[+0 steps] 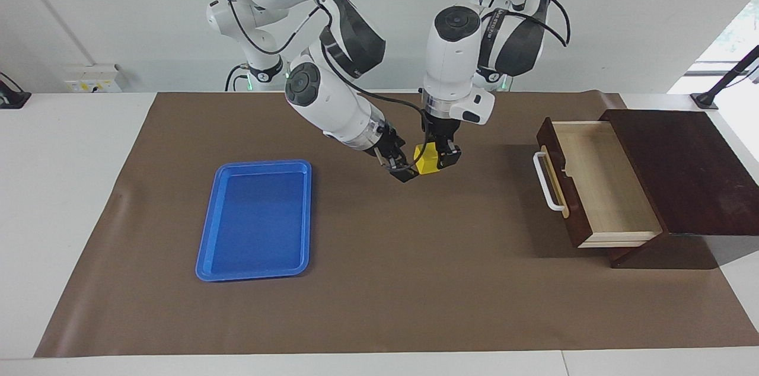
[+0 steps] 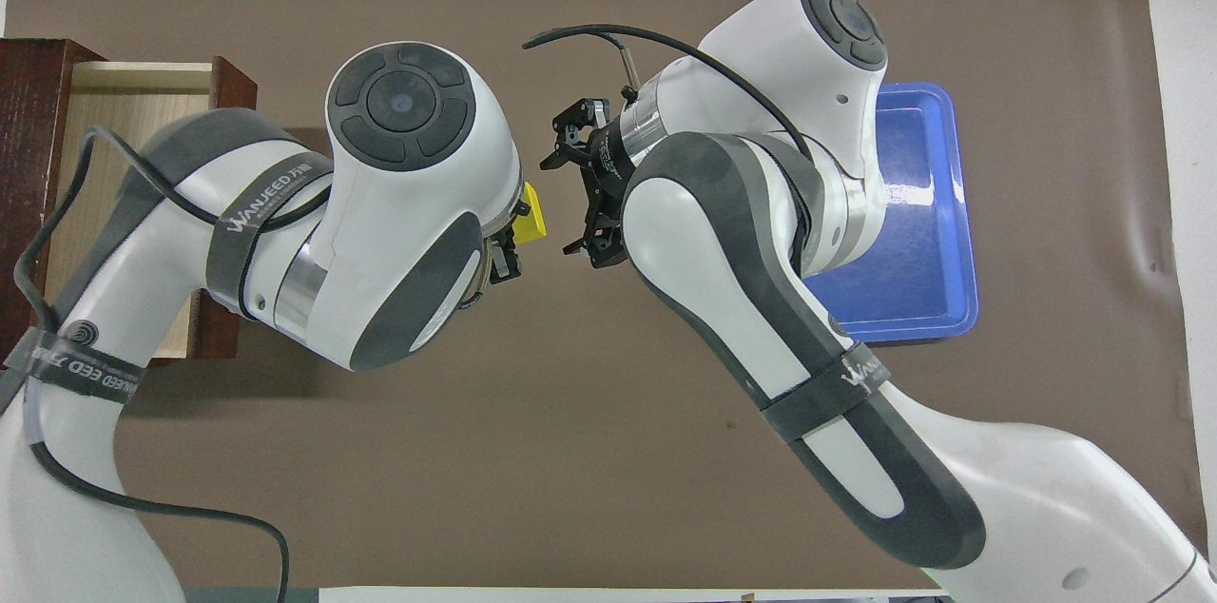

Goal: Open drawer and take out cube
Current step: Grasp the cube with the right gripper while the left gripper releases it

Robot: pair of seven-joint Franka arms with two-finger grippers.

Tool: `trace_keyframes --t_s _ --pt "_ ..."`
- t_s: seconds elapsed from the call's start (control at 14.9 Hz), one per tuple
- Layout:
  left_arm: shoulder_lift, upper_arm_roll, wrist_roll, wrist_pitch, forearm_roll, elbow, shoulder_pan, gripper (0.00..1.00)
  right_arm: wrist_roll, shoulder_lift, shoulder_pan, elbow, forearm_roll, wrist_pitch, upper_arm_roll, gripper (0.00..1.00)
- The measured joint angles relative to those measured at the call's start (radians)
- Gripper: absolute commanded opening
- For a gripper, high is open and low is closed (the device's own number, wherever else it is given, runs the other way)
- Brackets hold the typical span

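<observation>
"WANJEED" lettering marks both arms; left fingers [image 1: 439, 155] clamp the cube [image 1: 425, 161], right fingers [image 1: 396, 166] spread beside it.

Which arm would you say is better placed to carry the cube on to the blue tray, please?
Probably the right: its open tool is already beside the cube held by the left tool, and its arm comes from the blue tray's end.
</observation>
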Motion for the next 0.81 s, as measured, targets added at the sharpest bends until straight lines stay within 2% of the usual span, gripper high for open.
trace_keyframes --t_s 0.54,0.74,0.81 --pt "0.000 0.000 -0.006 0.000 0.000 -0.005 -0.007 0.00 0.051 0.017 0.025 0.048 -0.006 -0.002 0.000 0.91" --pt "0.000 0.000 -0.008 0.000 0.000 -0.005 -0.009 0.00 0.054 0.018 0.040 0.051 -0.024 -0.002 0.000 0.82" --pt "0.000 0.000 -0.008 0.000 0.000 -0.005 -0.009 0.00 0.055 0.019 0.040 0.051 -0.025 -0.002 0.000 0.74"
